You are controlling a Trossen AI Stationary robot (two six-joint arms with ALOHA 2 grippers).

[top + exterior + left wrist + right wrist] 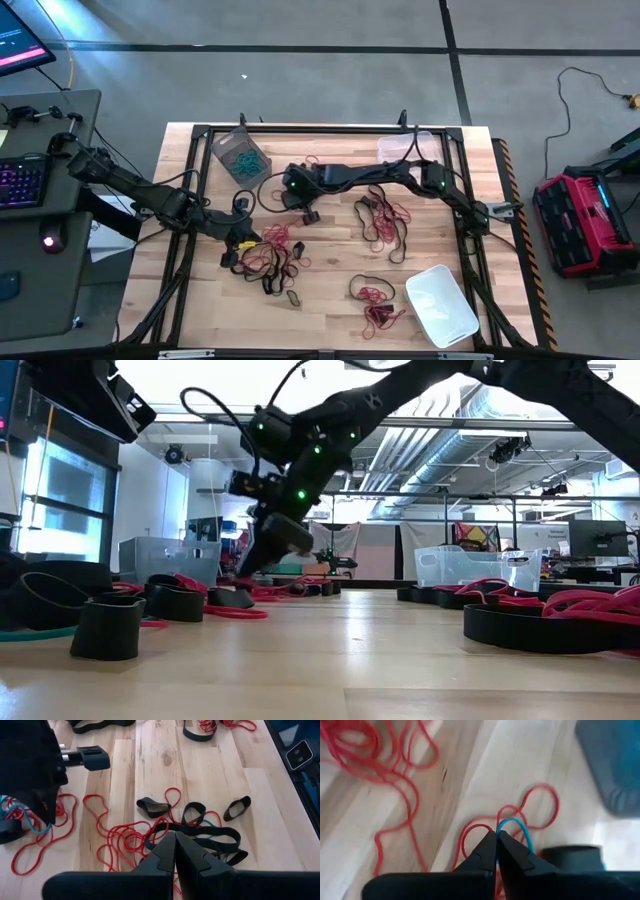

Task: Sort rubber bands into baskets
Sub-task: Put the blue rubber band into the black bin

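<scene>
My right gripper [309, 214] reaches across to the table's middle and is shut on a teal-blue rubber band [514, 827], low over the wood; it also shows in the low view [252, 576]. Red bands [395, 775] lie around it. My left gripper [240, 246] is shut, its tips [175, 840] over a heap of red and black bands [200, 832]; it does not touch them. The grey-tinted basket [240, 156] holds teal bands. The clear basket [405, 148] and the whitish basket [441, 305] stand to the right. My right gripper pinches the teal-blue band at one end of its loop [501, 825] between its two fingertips, coming slanting down from above. The rest of the loop [527, 842] arches away from the tips toward the wood. A red loop [490, 816] lies right beside the tips.
More band heaps lie right of the middle [385, 220] and near the front [375, 300]. Black bands stand close to the low camera [105, 625]. A desk with a keyboard [22, 182] is off the table's left edge, a red case [583, 220] off the right.
</scene>
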